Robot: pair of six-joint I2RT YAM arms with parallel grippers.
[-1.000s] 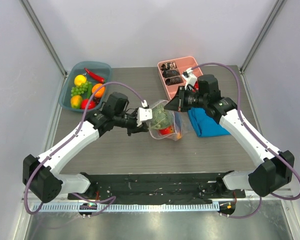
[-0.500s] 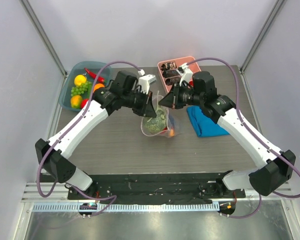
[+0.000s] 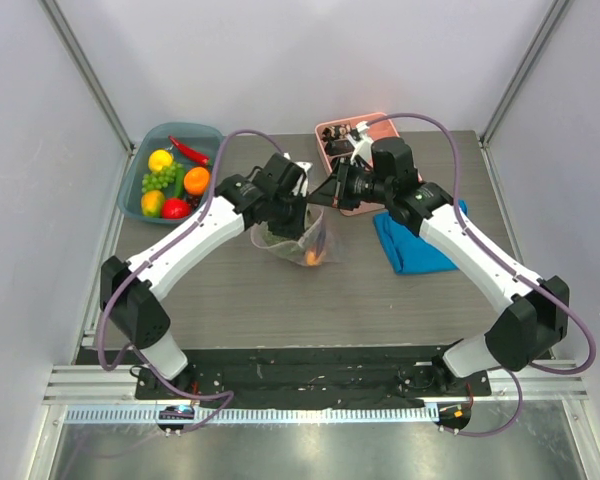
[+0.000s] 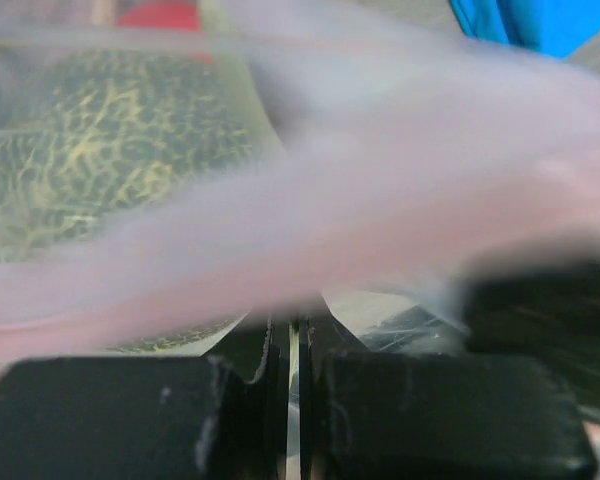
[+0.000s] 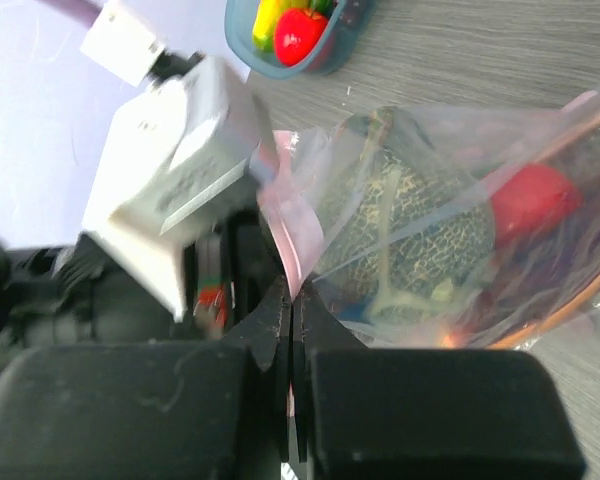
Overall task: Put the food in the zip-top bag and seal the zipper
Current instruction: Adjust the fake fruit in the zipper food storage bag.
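Note:
The zip-top bag (image 3: 288, 240) hangs off the table between my two grippers. Inside it show a green melon (image 5: 400, 235), a red fruit (image 5: 532, 200) and an orange piece (image 3: 312, 257). My left gripper (image 3: 302, 205) is shut inside the bag's mouth, where the pink zipper (image 4: 310, 240) runs blurred across just above the closed fingertips. My right gripper (image 3: 332, 192) is shut on the same pink zipper (image 5: 292, 230), close beside the left one. More food lies in the teal basin (image 3: 130, 195): a lemon, grapes (image 3: 160, 181), an orange, a chili (image 3: 188, 151) and a tomato.
A pink divided tray (image 3: 332, 170) sits at the back behind the right gripper. A blue folded cloth (image 3: 415, 247) lies right of the bag. The teal basin stands at the back left. Grey walls close the table on three sides.
The left arm swung back, turning its gripper. The bag shifted left and now hangs bunched. The right gripper moved slightly left and back.

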